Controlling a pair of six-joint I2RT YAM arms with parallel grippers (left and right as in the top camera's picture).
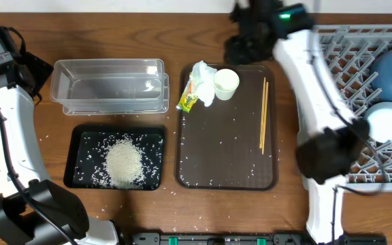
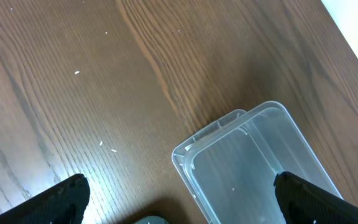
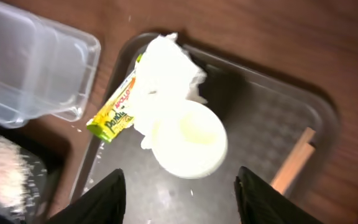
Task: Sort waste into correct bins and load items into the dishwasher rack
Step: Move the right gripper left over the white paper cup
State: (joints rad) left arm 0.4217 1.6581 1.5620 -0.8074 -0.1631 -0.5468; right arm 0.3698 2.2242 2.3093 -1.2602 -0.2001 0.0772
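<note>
Overhead, the white cup (image 1: 225, 84), tissue (image 1: 201, 73) and wrapper (image 1: 188, 99) crowd the far-left corner of the brown tray (image 1: 226, 150); at the left wrist, left fingers (image 2: 58, 202) gape empty by the clear tub (image 2: 253, 168) left of that tray; at the right wrist, right fingers (image 3: 107, 199) hang parted above that cup.

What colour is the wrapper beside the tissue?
Yellow-green with printed lettering; the wrapper shows best in the right wrist view.
</note>
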